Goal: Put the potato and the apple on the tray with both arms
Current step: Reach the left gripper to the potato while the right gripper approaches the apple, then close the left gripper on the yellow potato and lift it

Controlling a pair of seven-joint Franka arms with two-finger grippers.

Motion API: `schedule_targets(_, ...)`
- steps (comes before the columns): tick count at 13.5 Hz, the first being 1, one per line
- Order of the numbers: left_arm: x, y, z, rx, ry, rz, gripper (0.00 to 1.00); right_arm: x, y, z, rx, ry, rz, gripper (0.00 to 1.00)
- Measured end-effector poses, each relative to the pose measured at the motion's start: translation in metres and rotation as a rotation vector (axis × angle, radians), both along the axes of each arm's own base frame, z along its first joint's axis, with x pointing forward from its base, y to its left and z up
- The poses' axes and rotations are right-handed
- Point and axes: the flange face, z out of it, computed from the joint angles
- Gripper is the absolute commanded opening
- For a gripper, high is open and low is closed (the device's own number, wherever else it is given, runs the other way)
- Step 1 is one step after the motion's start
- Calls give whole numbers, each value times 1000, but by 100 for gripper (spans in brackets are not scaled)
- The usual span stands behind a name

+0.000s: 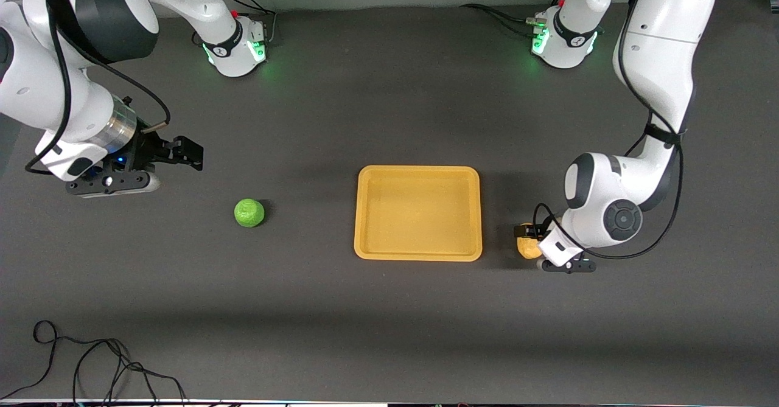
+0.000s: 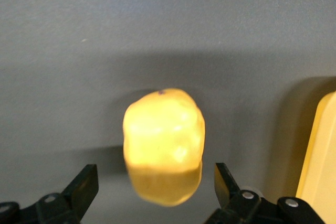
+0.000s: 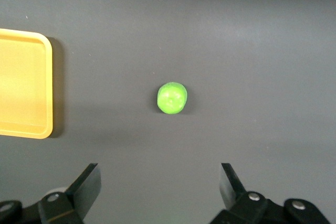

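One potato (image 1: 528, 248), one apple (image 1: 249, 213), one tray (image 1: 418, 213), two grippers.

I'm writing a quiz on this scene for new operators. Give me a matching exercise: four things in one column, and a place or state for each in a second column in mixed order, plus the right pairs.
Things
1. potato
2. apple
3. tray
4. right claw

Places or states
A. lies between the two fruits, nothing in it
B. open, up in the air toward the right arm's end of the table
C. between the open fingers of the left claw
D. alone on the table, untouched

Pairs: 1-C, 2-D, 3-A, 4-B
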Motion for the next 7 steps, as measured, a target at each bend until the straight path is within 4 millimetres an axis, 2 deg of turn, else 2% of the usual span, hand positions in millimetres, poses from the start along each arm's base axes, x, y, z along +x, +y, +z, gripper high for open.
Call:
schedule_targets(1,3,-3,2,-3,-14,-1,86,-4,-6,1,0,0,-9,100)
schedule_targets(2,6,-7,6,-5,-24,-6,69,-8,-14,2,1,0,-21,100)
schedule_targets(3,6,-14,9,-7,-30,-13,43,-10,-19,1,1,-2,-31,100)
schedule_targets(4,5,-20,9,-7,-30,-18,27,-10,-22,-2,3,-9,-35,100)
schedule_targets(6,3,-24,6,-5,-25,-20,24,-11,-19,-17,5,-19,-30,100)
schedule_targets(7,3,-24,7,-5,-25,-17,14,-11,-15,-26,6,-24,-23,100)
